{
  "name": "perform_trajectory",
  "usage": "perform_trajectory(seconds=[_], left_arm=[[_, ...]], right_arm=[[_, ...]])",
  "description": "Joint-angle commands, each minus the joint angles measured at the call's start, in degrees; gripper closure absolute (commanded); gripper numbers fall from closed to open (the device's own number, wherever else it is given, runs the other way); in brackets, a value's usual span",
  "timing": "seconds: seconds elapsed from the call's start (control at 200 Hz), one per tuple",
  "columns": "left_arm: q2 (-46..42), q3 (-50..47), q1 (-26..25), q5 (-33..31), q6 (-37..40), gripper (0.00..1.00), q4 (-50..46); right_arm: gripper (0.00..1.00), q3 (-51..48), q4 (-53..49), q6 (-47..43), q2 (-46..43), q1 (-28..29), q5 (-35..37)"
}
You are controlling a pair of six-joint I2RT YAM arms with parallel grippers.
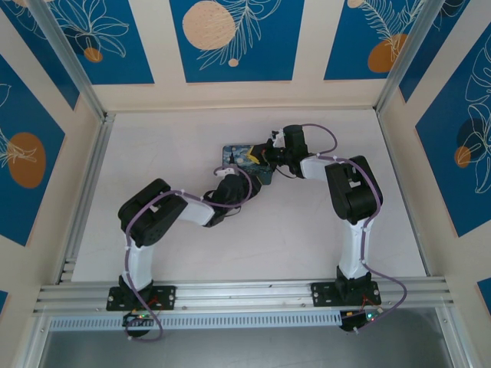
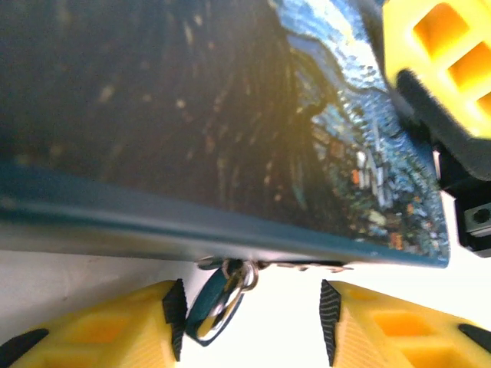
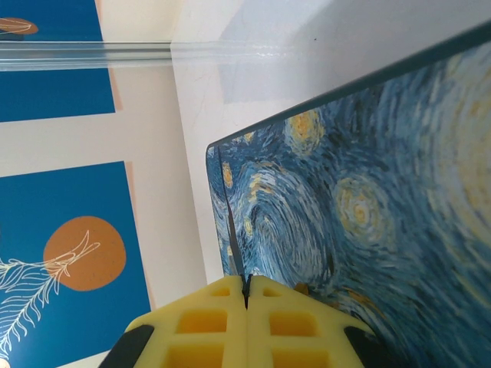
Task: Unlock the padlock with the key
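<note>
Silvery padlock [image 2: 217, 303] hangs at the box's [image 2: 192, 115] edge, between the half-open left fingers [image 2: 138, 326], not yet gripped. The right fingers [image 3: 284, 322], shut, pinch the key [image 3: 234, 241] above the box.

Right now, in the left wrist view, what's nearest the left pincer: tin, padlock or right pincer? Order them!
1. Padlock, between the tips of the left pincer.
2. Tin, just above.
3. Right pincer, top right corner.

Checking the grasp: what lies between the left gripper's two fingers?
The padlock, hanging at the painted box's edge beside one finger; otherwise bare table, in the left wrist view.
</note>
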Motion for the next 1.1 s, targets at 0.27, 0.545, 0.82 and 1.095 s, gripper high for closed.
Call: perform_trajectory(seconds=[0.27, 0.545, 0.82, 1.095], left_arm=[[1.8, 0.6, 0.2, -4.1, 4.8, 0.60, -9.8], [2.7, 1.0, 0.2, -3.8, 4.8, 0.70, -9.7], [3.1, 1.3, 0.3, -3.7, 4.4, 0.80, -9.9], [2.9, 1.5, 0.6, -2.7, 4.5, 0.92, -10.4]], right_arm=[[1.00, -1.4, -2.4, 0.3, 2.9, -0.4, -0.5], [1.00, -1.5, -2.5, 0.3, 2.9, -0.4, -0.5], [1.00, -1.6, -2.4, 0.3, 2.9, -0.5, -0.7], [1.00, -1.4, -2.4, 0.5, 2.4, -0.6, -0.7]])
